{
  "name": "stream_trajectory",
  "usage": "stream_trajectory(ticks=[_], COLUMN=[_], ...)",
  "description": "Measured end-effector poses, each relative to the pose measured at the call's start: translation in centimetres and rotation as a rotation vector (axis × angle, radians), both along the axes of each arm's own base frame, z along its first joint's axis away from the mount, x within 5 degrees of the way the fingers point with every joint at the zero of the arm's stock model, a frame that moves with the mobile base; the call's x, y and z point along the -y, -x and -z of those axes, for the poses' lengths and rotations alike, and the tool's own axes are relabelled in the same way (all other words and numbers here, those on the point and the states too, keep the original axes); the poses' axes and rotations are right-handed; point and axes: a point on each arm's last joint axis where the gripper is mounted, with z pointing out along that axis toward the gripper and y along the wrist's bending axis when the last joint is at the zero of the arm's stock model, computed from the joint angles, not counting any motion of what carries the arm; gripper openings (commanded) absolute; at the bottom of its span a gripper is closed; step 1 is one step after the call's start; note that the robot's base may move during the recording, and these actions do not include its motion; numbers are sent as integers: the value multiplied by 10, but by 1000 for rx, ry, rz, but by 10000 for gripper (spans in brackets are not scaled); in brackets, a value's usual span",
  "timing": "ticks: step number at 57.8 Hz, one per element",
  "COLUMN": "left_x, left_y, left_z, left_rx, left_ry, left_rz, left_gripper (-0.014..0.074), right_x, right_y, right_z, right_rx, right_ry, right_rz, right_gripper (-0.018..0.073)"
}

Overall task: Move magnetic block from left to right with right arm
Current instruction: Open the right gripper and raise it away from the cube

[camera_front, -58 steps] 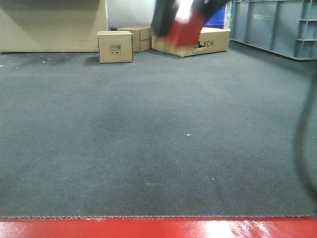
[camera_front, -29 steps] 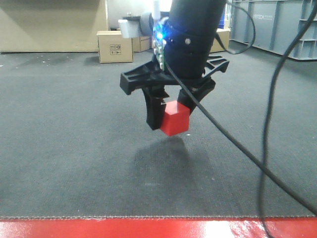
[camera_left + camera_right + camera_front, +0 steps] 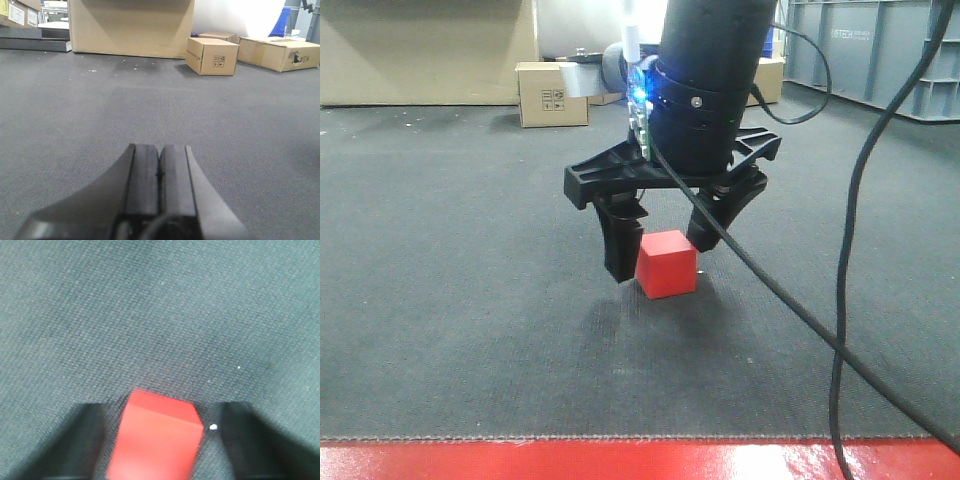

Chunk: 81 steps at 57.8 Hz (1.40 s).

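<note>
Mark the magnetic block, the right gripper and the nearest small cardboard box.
magnetic block [image 3: 666, 266]: front view, on its front face.
right gripper [image 3: 662, 252]: front view, midway between the fingertips, which stand apart around the block.
small cardboard box [image 3: 552, 94]: front view, on its printed front face.

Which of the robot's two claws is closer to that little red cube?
Right. The right gripper straddles the magnetic block, open; the left gripper sits shut over bare carpet, no cube in its view.
</note>
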Motion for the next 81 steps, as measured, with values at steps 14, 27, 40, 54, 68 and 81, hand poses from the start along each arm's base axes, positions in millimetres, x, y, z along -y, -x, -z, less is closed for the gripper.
stream_trajectory(ticks=[14, 27, 40, 54, 68, 81], left_x=[0, 0, 0, 0, 0, 0], left_y=[0, 0, 0, 0, 0, 0], left_z=[0, 0, 0, 0, 0, 0], left_rx=[0, 0, 0, 0, 0, 0], left_ry=[0, 0, 0, 0, 0, 0], left_rz=[0, 0, 0, 0, 0, 0], left_gripper=[-126, -126, -126, -126, -126, -126], right_x=[7, 33, 87, 144, 181, 193], right_y=[9, 43, 114, 189, 238, 254], right_z=[-34, -113, -157, -147, -105, -94], right_rx=[61, 255, 485, 730, 837, 882], right_ry=[-46, -195, -373, -561, -643, -677], right_rz=[0, -1, -5, -12, -14, -15], right_gripper=[422, 51, 58, 58, 58, 58])
